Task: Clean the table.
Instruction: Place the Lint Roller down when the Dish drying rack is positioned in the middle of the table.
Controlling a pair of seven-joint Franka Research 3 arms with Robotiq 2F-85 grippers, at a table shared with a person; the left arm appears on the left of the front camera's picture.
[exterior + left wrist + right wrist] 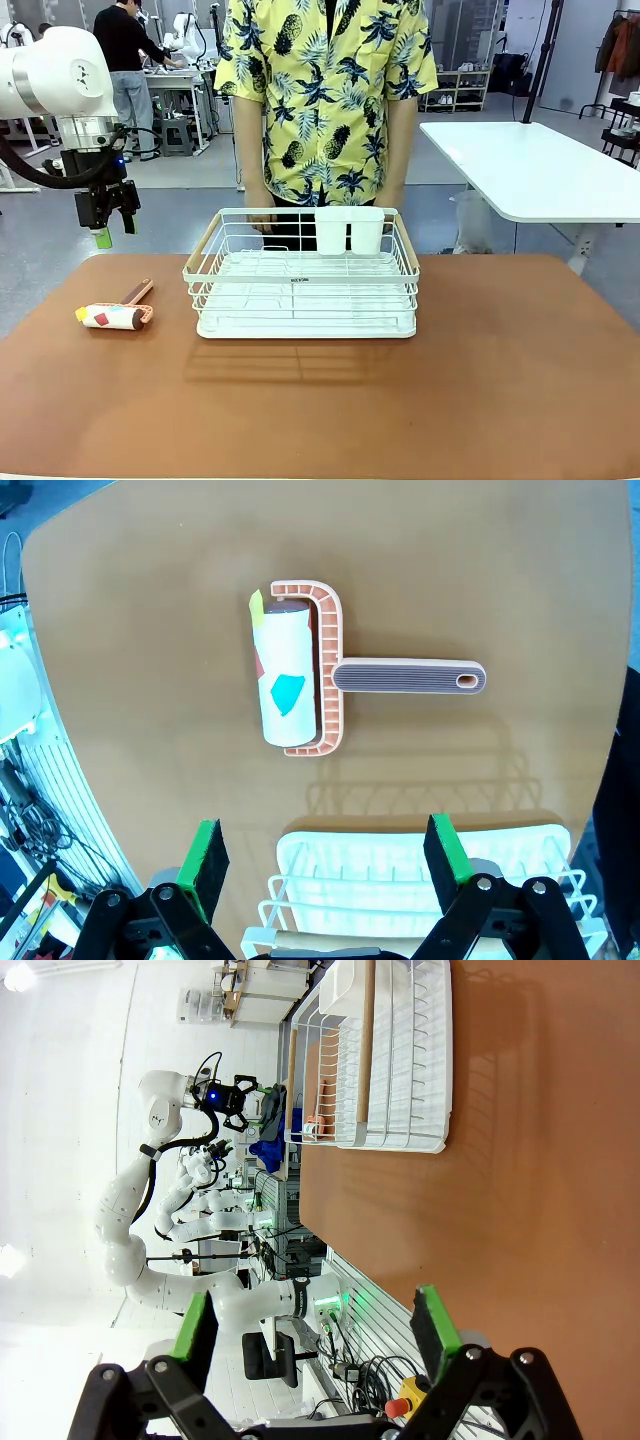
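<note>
**Inspector:** Start at the left. Where does the left end effector (112, 218) stand?

**Assistant:** It hangs above the desk (500, 400) near the far-left corner, fingers pointing down and apart, gripping nothing. In its wrist view the green pads (206, 855) are spread wide, with the dish rack between them.

**Inspector:** And the cleaning tool?

**Assistant:** A lint roller (115, 312) lies flat on the left part of the desk, below and slightly nearer the robot than the end effector. In the left wrist view the roll (286, 680) sits toward 12 o'clock from the fingers, its handle (408, 676) running out toward 3 o'clock. Coloured scraps are stuck to the roll.

**Inspector:** Middle of the desk?

**Assistant:** A white dish rack (303, 275) with a white cup holder (350, 230) on its far rail. A person (325, 95) stands just behind it, at 12 o'clock, hands low by the far rim.

**Inspector:** Right side?

**Assistant:** The right end effector (315, 1345) is open as well, holding nothing, with the terracotta surface ahead of it.

**Inspector:** Risks?

**Assistant:** In my judgement, three. The handle is slim and lies flat, so a descent off its line could pinch one edge and skid it away. Closing on the roll instead would foul the pads on the adhesive sheet. And the rack sits close by the roller, so a wide swing could clip its wire rim or come near the person's hands.
</note>
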